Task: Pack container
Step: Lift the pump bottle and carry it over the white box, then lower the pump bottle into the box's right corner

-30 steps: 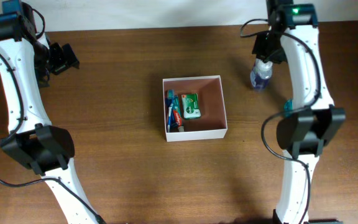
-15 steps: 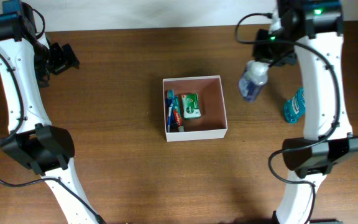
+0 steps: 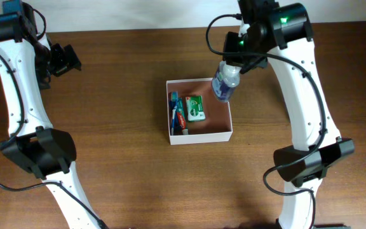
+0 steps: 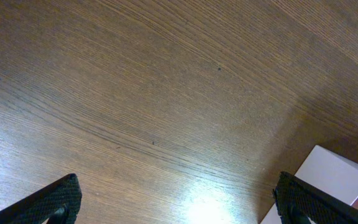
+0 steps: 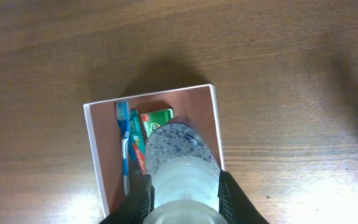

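Container (image 3: pixel 202 138) with toothbrush (image 5: pixel 123 146), toothpaste (image 5: pixel 138 148), green box (image 3: pixel 194 108), right hand (image 5: pixel 185 196) pinching bottle (image 3: pixel 223 84) above it, left hand (image 3: pixel 63 60) spread

A big brown wooden table (image 3: pixel 119 127) is filling almost the whole view, with thin dark lines running across its top. A pale strip (image 3: pixel 138 9) is showing along its far edge. Light is shining on the wood and making a bright spot (image 4: pixel 209 204).

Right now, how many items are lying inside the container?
3: a blue toothbrush along the container's left wall, a toothpaste tube beside it, a green box next to that. The held bottle may hide more.
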You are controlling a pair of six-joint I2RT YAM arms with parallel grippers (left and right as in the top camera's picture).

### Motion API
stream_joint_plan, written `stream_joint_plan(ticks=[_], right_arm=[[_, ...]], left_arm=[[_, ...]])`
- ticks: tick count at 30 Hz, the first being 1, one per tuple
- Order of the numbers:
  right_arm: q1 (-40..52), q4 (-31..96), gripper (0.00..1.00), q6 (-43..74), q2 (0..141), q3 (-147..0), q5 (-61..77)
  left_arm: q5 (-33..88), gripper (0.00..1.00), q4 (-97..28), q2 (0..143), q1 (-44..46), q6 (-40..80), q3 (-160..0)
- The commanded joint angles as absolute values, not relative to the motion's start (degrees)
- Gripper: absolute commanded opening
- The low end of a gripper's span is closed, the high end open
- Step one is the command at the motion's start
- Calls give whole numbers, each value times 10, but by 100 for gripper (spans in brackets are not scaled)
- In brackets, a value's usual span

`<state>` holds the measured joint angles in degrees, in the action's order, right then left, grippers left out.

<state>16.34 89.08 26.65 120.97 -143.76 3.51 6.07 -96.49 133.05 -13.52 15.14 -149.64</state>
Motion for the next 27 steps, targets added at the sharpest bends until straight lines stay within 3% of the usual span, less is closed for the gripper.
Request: stream_joint_plan(ticks=[1,17,27], right_arm=[[182,882,25,293,1212,-1435,20],[202,756,26,321,1235,-1277,-29],[203,736,26,336,1235,-1258,-37]], left_arm=[[67,99,-965,1313,-137,142,-1493],[67,99,-965,1313,-137,142,-1493],[67,99,-965,1313,-137,142,-1493]])
